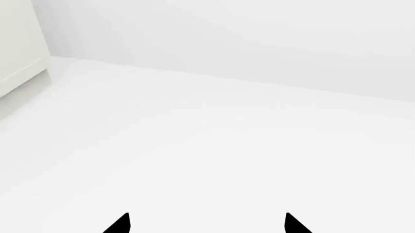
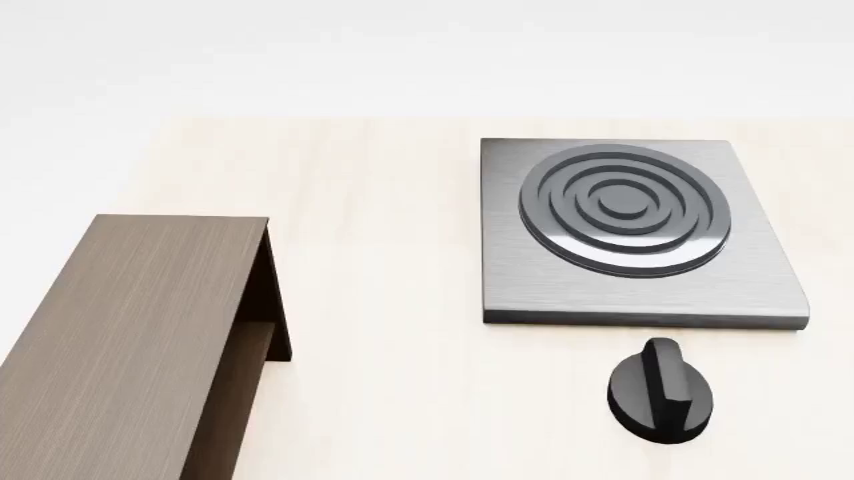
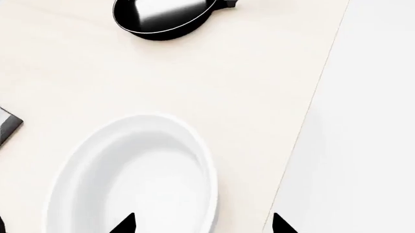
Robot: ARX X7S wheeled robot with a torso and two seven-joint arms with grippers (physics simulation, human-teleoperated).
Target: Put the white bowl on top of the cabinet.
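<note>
The white bowl (image 3: 129,179) stands on the pale wooden table (image 3: 246,87), close to the table's edge, and shows only in the right wrist view. My right gripper (image 3: 204,225) is open just above it, one fingertip over the bowl's inside and the other beyond its rim, over the table's edge. The dark brown cabinet (image 2: 120,330) lies at the left of the head view, its flat top bare. My left gripper (image 1: 207,223) is open over a plain white floor, with nothing between its fingers. Neither arm shows in the head view.
A black frying pan (image 3: 162,17) sits on the table beyond the bowl. A grey stove plate (image 2: 514,280) with rings lies to the right of the cabinet, with a black knob (image 2: 659,390) in front of it. A white cupboard (image 1: 19,43) stands by the wall.
</note>
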